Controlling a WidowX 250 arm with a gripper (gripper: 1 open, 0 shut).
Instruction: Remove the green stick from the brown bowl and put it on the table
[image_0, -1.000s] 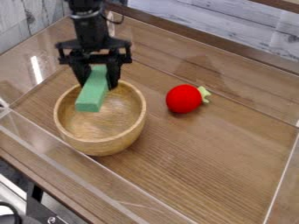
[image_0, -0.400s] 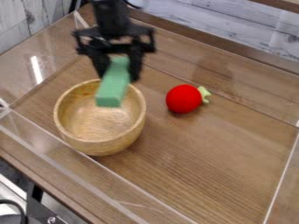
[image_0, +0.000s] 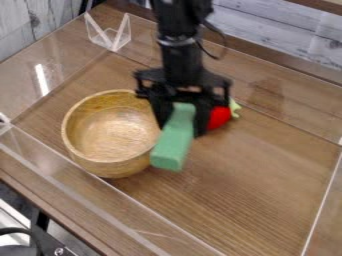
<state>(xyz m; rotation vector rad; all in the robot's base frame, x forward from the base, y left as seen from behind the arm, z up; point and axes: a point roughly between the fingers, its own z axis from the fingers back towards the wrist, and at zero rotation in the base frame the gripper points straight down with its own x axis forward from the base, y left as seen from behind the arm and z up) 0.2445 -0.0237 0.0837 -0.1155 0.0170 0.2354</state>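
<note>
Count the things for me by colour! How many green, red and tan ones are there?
Green: 1, the green stick, held in the gripper
Red: 1, the red ball, partly hidden behind the gripper
Tan: 1, the brown bowl, with nothing in it
Total: 3

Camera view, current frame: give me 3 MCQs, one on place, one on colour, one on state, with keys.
1. Where is the green stick?
A. Lying in the bowl
B. Held in the gripper, right of the bowl
C. Flat on the table's far corner

2. What colour is the ball behind the gripper?
A. Red
B. Blue
C. Yellow

3. What is in the brown bowl?
A. The ball
B. The stick
C. Nothing

Answers:
1 B: the fingers clamp the stick's upper end, beside the bowl's rim, above the table.
2 A: red shows past the fingers.
3 C: only bare wood shows inside.
</note>
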